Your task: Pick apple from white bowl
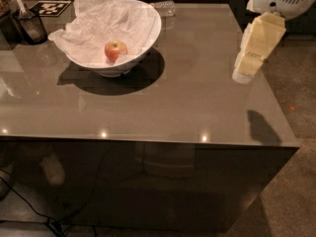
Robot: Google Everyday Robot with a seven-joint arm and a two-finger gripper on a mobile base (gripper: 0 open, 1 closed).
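A small red apple [115, 50] with a yellowish patch lies inside the large white bowl [148, 33], on crumpled white tissue paper [98, 19]. The bowl stands on the far left part of the glossy grey table [187, 98]. My gripper [243, 73], cream-coloured, hangs above the table's right edge, far to the right of the bowl and well apart from the apple. It holds nothing that I can see.
A small dark cup with a utensil [29, 26] stands at the far left. A black-and-white marker tag [49, 8] lies behind it. A clear object [165, 6] lies behind the bowl. The table's front and right edges drop to carpet.
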